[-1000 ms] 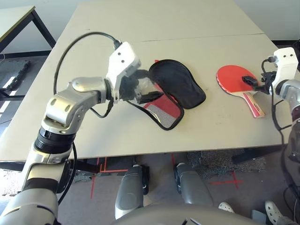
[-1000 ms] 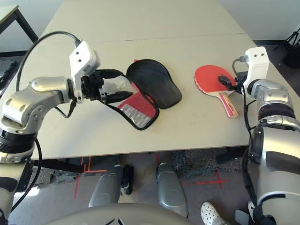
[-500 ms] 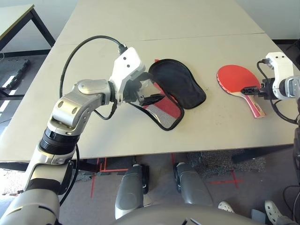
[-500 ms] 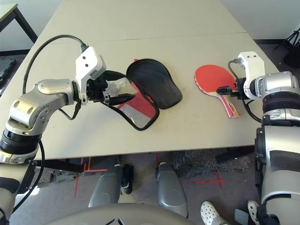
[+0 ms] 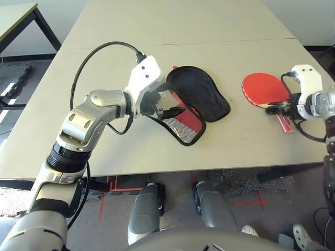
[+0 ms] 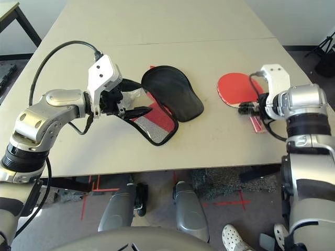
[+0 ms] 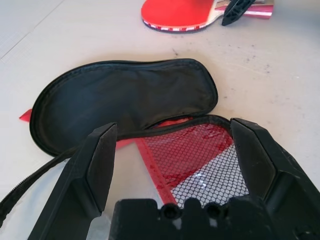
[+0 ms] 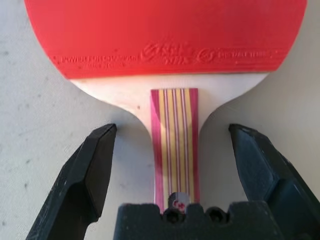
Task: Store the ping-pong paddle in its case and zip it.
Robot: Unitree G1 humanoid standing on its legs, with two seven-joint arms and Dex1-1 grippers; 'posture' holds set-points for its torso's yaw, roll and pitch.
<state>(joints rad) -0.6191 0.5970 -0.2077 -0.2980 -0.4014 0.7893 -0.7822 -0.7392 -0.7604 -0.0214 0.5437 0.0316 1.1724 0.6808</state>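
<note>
The ping-pong paddle (image 5: 261, 88) lies flat on the table at the right, red face up. Its striped wooden handle (image 8: 174, 145) points toward my right gripper (image 8: 172, 130). That gripper is open, one finger on each side of the handle, and neither finger touches it. The case (image 5: 199, 93) lies unzipped in the middle of the table. Its black-lined flap (image 7: 125, 95) is folded back and its red mesh side (image 7: 200, 160) lies nearer me. My left gripper (image 5: 170, 111) is open at the case's left edge, just over the mesh side, holding nothing.
The beige table has a seam (image 5: 220, 43) running across behind the case. Its front edge (image 5: 157, 170) is close below the case. A second table (image 5: 15, 18) stands at the far left. There is bare tabletop between the case and the paddle.
My right gripper has dropped from above the paddle down to the table, and its fingers now straddle the handle. My left gripper has shifted slightly toward the case's mesh side. Case and paddle have not moved.
</note>
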